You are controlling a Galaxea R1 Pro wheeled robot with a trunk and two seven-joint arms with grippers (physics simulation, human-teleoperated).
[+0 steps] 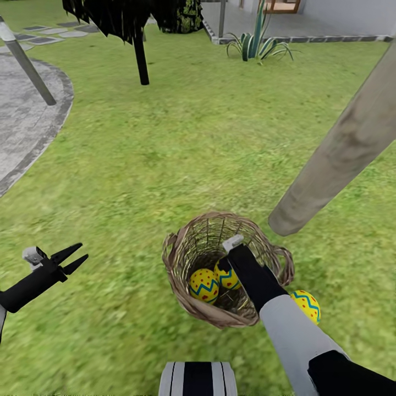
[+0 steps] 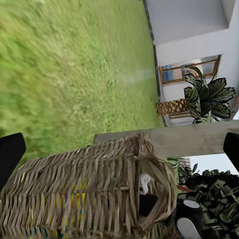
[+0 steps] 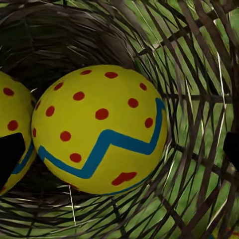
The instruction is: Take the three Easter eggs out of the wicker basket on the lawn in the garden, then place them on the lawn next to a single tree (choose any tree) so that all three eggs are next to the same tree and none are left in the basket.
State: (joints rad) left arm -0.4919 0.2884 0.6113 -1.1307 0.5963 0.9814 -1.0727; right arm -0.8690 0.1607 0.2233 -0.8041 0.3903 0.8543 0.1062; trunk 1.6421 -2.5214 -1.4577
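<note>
Head view, right gripper (image 1: 226, 263) inside wicker basket (image 1: 181, 258)

The head view looks steeply down over the lawn (image 1: 165, 143) at the wicker basket (image 1: 181, 275); the left wrist view faces its outer weave side-on from nearby; the right wrist view sits inside it — all three share the basket

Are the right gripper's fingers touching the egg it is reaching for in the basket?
Apart. In the right wrist view, the egg sits centred between the dark fingertips at the frame's edges, with basket weave visible in the gap on one side.
</note>
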